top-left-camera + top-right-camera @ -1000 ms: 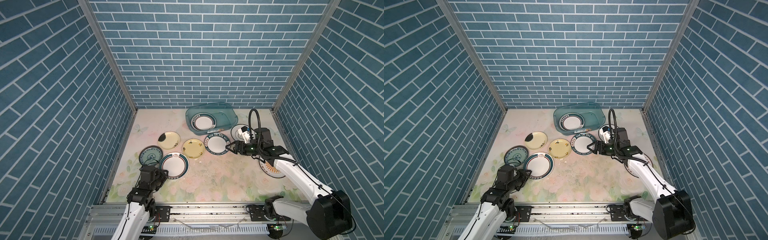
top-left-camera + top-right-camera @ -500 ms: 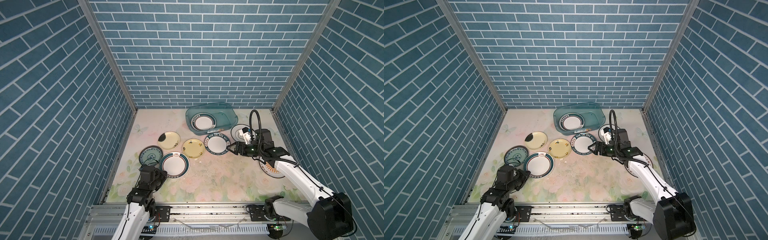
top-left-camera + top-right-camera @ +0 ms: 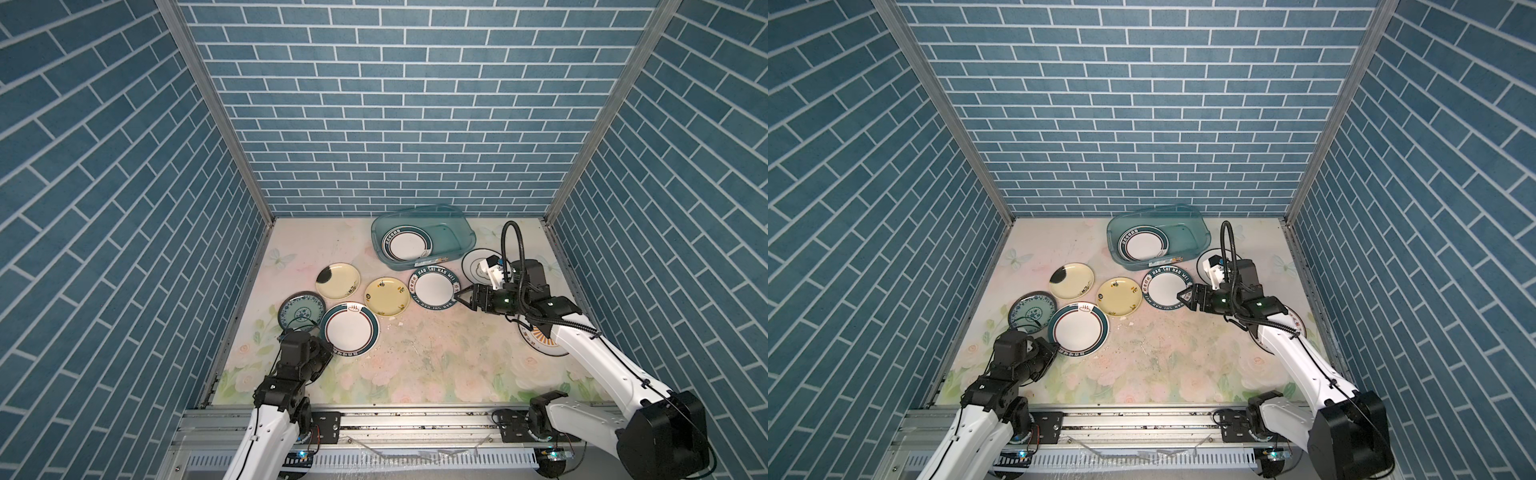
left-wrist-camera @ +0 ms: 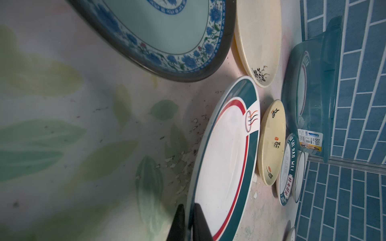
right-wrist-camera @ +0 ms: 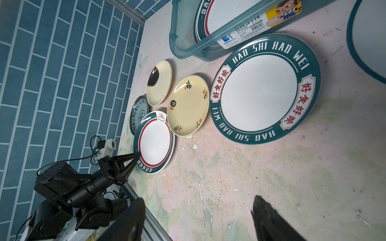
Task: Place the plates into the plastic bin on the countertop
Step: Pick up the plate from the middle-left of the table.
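Teal see-through plastic bin (image 3: 451,245) sits far-middle on the table (image 3: 436,365), sticker (image 5: 240,31) on its near wall. One green-rimmed plate (image 3: 407,244) lies flat inside, toward the left end.

The rest are all out on the table:
- lettered plate (image 3: 434,287), white with HAO SHI HAO WEI round a dark green rim, right up against the bin's near side
- yellow plate (image 3: 386,296) just left of that
- cream plate (image 3: 337,281) with a black blotch, further left
- teal patterned plate (image 3: 301,309) over by the left wall
- red-striped plate (image 3: 351,330), white with a green rim and a red ring, near-left, just beside the teal one
- thin-rimmed plate (image 3: 471,266) right of the bin, half hidden behind the right arm (image 3: 582,349)
- orange-patterned plate (image 3: 536,338), mostly covered by that arm

White flakes (image 3: 399,325) of chipped surface are scattered mid-table.

Left pincer (image 4: 189,217) is clamped on the near-left rim of the red-striped plate, a finger on each side. Right pincer (image 3: 459,296) is spread wide with nothing in it, at the lettered plate's right edge. I can't tell if it touches.
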Motion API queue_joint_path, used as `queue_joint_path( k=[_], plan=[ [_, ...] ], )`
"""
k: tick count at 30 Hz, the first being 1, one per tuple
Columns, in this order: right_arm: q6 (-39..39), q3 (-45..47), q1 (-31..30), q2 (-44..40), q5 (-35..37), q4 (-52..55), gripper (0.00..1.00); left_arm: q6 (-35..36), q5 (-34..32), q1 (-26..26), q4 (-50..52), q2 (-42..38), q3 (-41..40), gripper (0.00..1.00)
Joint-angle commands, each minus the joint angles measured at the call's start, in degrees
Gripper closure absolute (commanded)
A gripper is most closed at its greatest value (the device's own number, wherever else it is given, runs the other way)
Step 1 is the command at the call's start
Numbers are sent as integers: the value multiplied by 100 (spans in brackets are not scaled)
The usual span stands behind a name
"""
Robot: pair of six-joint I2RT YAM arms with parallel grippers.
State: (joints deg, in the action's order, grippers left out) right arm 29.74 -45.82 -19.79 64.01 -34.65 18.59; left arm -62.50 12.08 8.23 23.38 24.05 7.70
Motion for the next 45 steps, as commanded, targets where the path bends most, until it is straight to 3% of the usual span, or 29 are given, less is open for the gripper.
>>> queue_joint_path(
  k=[1, 5, 23, 29, 36, 45],
  plan=[
    [61, 98, 27, -106, 81, -5, 19, 137, -128, -23, 720, 38, -8, 95],
    [76, 118, 37, -122, 167, -31, 19, 133, -118, -23, 756, 8, 101, 100],
    [41, 22, 124, -276, 635, 188, 19, 20, -369, -23, 1249, -349, 641, 100],
    [127, -6, 151, -291, 761, 171, 19, -25, -782, -23, 1637, -661, 813, 100],
    [251, -14, 169, -262, 714, 121, 19, 19, -1078, -21, 1993, -957, 1006, 100],
    [344, -50, 184, -231, 597, 56, 19, 158, -973, -23, 1821, -870, 1144, 100]
  ],
)
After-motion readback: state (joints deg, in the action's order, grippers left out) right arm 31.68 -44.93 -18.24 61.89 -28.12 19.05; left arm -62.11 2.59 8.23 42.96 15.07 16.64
